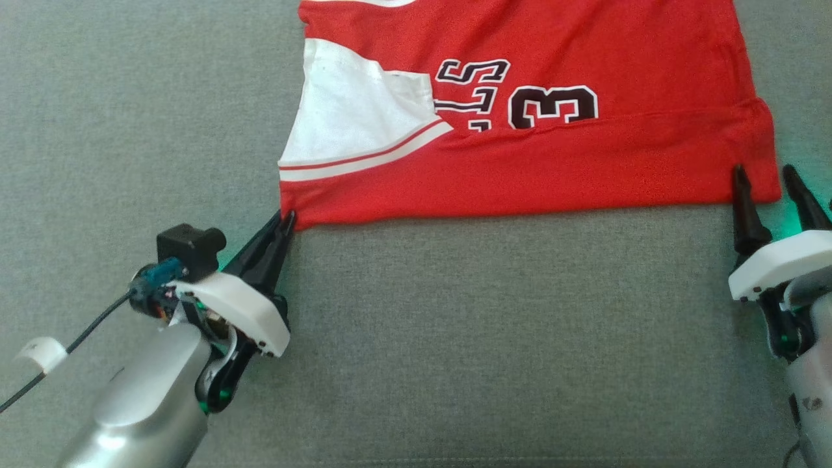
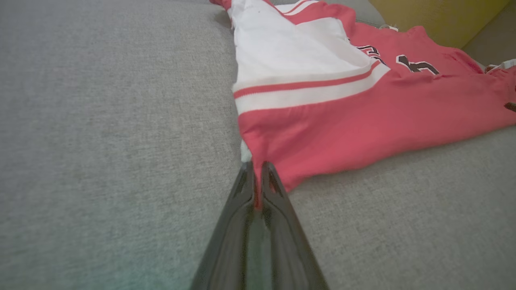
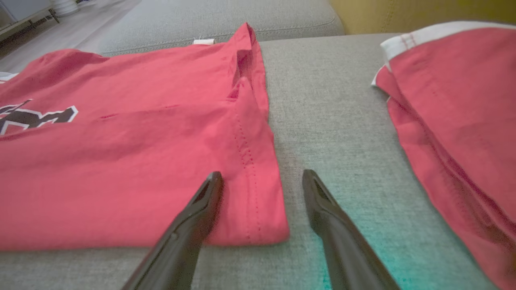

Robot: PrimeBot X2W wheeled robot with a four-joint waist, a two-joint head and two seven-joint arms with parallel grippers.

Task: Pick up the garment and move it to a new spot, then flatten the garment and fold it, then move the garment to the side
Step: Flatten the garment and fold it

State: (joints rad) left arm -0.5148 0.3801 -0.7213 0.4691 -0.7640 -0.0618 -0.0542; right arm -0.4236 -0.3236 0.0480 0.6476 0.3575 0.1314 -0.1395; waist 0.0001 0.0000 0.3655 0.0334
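Observation:
The garment (image 1: 533, 162) is a red jersey with a white side panel and dark numbers, lying flat on a grey cushion. My left gripper (image 1: 286, 221) is shut on its near left corner. In the left wrist view a sliver of red cloth is pinched between the closed fingertips of the left gripper (image 2: 256, 171), and the garment (image 2: 363, 117) stretches away to the right. My right gripper (image 1: 768, 179) stands open at the near right corner. In the right wrist view the right gripper (image 3: 262, 177) straddles the garment's (image 3: 121, 161) hemmed edge, one finger over the cloth and the other over bare cushion.
The grey cushion (image 1: 487, 338) stretches wide in front of and to the left of the garment. Another piece of red cloth with white trim (image 3: 451, 100) lies just right of my right gripper. A seam and a yellow wall (image 3: 403, 12) lie beyond.

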